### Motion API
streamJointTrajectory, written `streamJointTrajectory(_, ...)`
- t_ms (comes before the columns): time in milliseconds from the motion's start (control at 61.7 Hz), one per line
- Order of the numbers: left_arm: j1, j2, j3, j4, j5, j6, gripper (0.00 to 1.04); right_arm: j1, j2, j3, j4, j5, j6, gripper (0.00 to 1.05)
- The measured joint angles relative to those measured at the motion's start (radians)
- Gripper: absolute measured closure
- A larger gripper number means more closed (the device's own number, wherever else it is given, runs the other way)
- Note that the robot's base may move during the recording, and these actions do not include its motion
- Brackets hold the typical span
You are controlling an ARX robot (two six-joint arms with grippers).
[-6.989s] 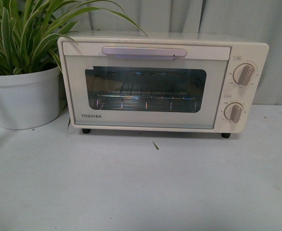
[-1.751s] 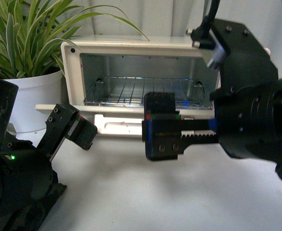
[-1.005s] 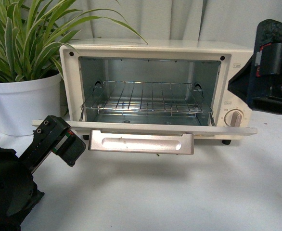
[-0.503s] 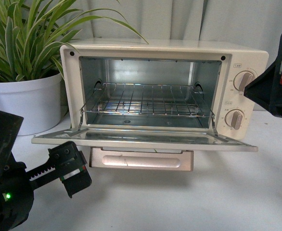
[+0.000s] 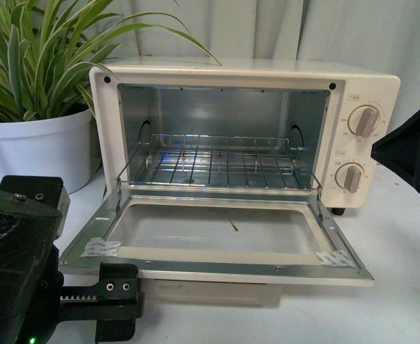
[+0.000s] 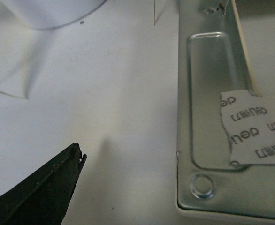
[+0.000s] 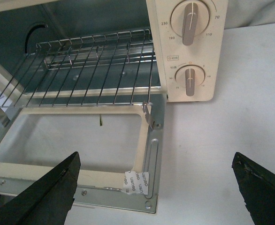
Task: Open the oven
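Observation:
The cream-white oven [image 5: 368,79] stands at the middle of the table with its glass-windowed door [image 5: 217,269] swung fully down, inner metal frame facing up. The wire rack [image 5: 217,161] sits slid partly forward inside. The bar handle shows below the door's front edge. My left gripper [image 5: 113,315] is open, low beside the door's front left corner [image 6: 212,140], touching nothing. My right gripper [image 7: 156,159] is open and wide, hovering over the door's right front corner [image 7: 147,187] below the two knobs [image 7: 189,79]. Nothing is between its fingers [image 7: 43,197].
A white pot [image 5: 38,150] with a long-leaved green plant stands left of the oven, close to its side. A grey curtain hangs behind. Bare white table [image 5: 396,287] lies to the right of the open door.
The door has dropped from near level to sloping down in front, the handle still showing beneath. My left gripper has moved lower and nearer the camera. The right gripper has barely shifted.

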Motion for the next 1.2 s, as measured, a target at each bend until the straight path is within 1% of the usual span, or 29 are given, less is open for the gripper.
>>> streamJointTrajectory(114, -0.002, 0.0, -0.007, 0.018, 0.004, 0.092, 0.07, 0.0, -0.006, -0.014, 0.001, -0.007, -0.006, 0.09)
streamJointTrajectory(227, -0.004, -0.017, -0.021, 0.016, 0.035, 0.119, 0.07, 0.0, -0.02, -0.032, 0.001, -0.023, -0.014, 0.09)
streamJointTrajectory(276, -0.009, -0.04, -0.036, 0.012, 0.068, 0.121, 0.07, -0.003, -0.031, -0.04, 0.0, -0.034, -0.017, 0.09)
streamJointTrajectory(341, -0.018, -0.072, -0.053, 0.008, 0.087, 0.129, 0.07, -0.01, -0.05, -0.058, -0.001, -0.05, -0.024, 0.09)
streamJointTrajectory(422, -0.04, -0.143, -0.076, -0.024, 0.123, 0.127, 0.07, -0.024, -0.079, -0.082, -0.01, -0.074, -0.031, 0.09)
streamJointTrajectory(551, -0.075, -0.271, -0.116, -0.092, 0.155, 0.108, 0.07, -0.052, -0.15, -0.137, -0.036, -0.126, -0.05, 0.09)
streamJointTrajectory(681, -0.11, -0.426, -0.152, -0.184, 0.157, 0.065, 0.07, -0.086, -0.233, -0.196, -0.062, -0.177, -0.063, 0.09)
streamJointTrajectory(827, -0.155, -0.632, -0.206, -0.278, 0.097, 0.04, 0.07, -0.142, -0.351, -0.279, -0.089, -0.249, -0.067, 0.09)
streamJointTrajectory(1022, -0.142, -0.88, -0.29, -0.38, 0.021, 0.003, 0.07, -0.223, -0.537, -0.365, -0.17, -0.347, -0.069, 0.09)
streamJointTrajectory(1151, -0.135, -1.06, -0.347, -0.444, -0.022, -0.007, 0.07, -0.262, -0.678, -0.412, -0.243, -0.383, -0.089, 0.09)
streamJointTrajectory(1200, -0.136, -1.166, -0.372, -0.493, -0.039, -0.009, 0.07, -0.281, -0.751, -0.433, -0.284, -0.393, -0.099, 0.09)
